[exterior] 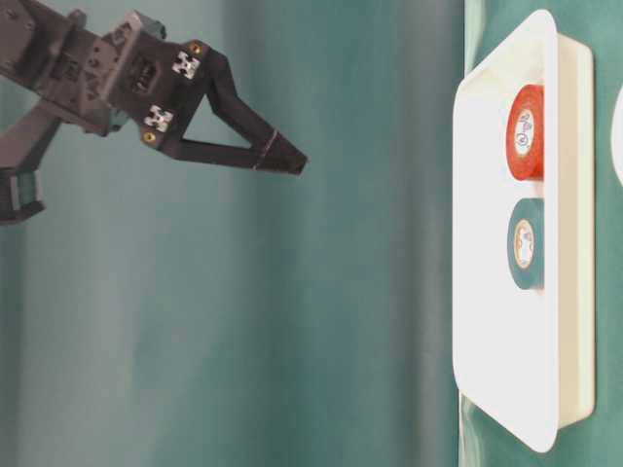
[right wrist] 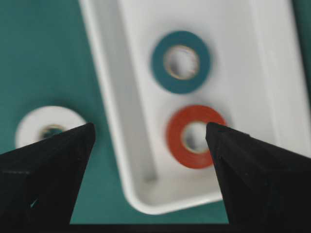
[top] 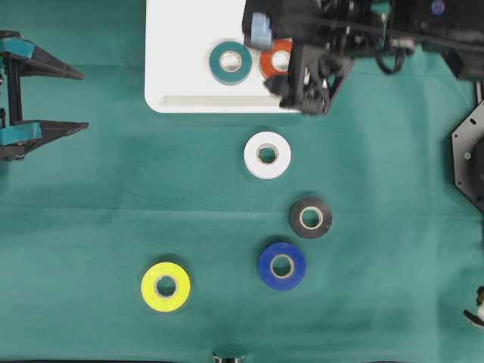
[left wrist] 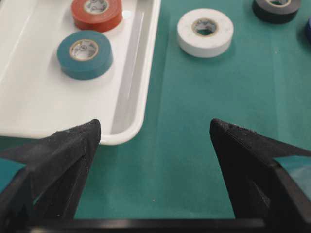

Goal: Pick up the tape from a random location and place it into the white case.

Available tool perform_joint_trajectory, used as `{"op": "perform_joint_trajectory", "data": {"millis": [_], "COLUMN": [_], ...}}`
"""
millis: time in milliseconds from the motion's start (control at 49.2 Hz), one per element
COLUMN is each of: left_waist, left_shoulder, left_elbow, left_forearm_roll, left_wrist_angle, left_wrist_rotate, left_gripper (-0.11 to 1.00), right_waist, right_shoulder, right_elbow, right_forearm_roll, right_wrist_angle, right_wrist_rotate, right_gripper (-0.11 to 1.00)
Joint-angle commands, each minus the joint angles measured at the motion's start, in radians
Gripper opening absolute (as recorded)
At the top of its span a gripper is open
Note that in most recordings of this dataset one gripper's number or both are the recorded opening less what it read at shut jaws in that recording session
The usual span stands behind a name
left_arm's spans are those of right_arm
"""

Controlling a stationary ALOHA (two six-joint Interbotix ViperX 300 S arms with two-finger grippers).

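The white case (top: 189, 45) is lying at the top of the green table cloth (top: 113, 212) in the overhead view, and two rolls are already sitting flat inside it: a teal tape roll (top: 231, 62) and, just beside it, a red tape roll (top: 275, 59). Four more rolls are resting on the cloth outside the case. The white tape roll (top: 267, 155) is lying near the case's front rim, the black tape roll (top: 311, 218) and the blue tape roll (top: 282, 265) are sitting close together further down, and the yellow tape roll (top: 165, 286) is lying well apart from them to the lower left.

The right gripper (right wrist: 150, 141) is hanging over the case's near corner with its jaws spread wide and nothing between them. In its wrist view the red roll is showing just inside the right-hand finger (right wrist: 262, 179), the teal roll beyond it, and the white roll is peeking out past the left-hand finger, outside the rim. In the table-level view this gripper is hovering clear above the case, touching nothing.

The left gripper (top: 79, 100) is sitting at the left edge of the table, well apart from every roll, jaws wide apart and holding nothing. Its wrist view is looking across the case's corner, with the white roll lying ahead on the cloth.
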State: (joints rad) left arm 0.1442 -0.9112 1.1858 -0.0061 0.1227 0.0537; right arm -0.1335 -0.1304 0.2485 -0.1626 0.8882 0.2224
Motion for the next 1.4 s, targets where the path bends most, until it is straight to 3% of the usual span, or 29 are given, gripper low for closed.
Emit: {"op": "perform_joint_trajectory", "data": {"millis": [0, 203, 651, 955, 1382], "left_waist": [0.000, 0.002, 0.002, 0.002, 0.002], "left_shoulder": [0.005, 0.005, 0.005, 0.003, 0.002], "left_elbow": [-0.012, -0.012, -0.011, -0.011, -0.011], "left_forearm_roll": [-0.003, -0.003, -0.003, -0.003, -0.003], "left_wrist_angle": [-0.009, -0.009, -0.008, -0.008, -0.008], "left_wrist_rotate": [0.002, 0.000, 0.000, 0.000, 0.002], "left_gripper": [0.97, 0.97, 0.97, 0.97, 0.97], "right_waist": [0.040, 0.107, 0.112, 0.110, 0.110], "right_shoulder": [-0.023, -0.023, -0.046, -0.215, -0.557], "right_elbow": [-0.017, -0.015, 0.011, 0.178, 0.502], "right_forearm_roll": [0.002, 0.000, -0.006, -0.008, -0.005], "right_wrist_angle": [-0.012, -0.026, -0.048, -0.155, -0.364], "right_wrist_rotate": [0.008, 0.029, 0.021, 0.029, 0.037], "right_gripper": [0.88, 0.88, 0.87, 0.87, 0.87]}}
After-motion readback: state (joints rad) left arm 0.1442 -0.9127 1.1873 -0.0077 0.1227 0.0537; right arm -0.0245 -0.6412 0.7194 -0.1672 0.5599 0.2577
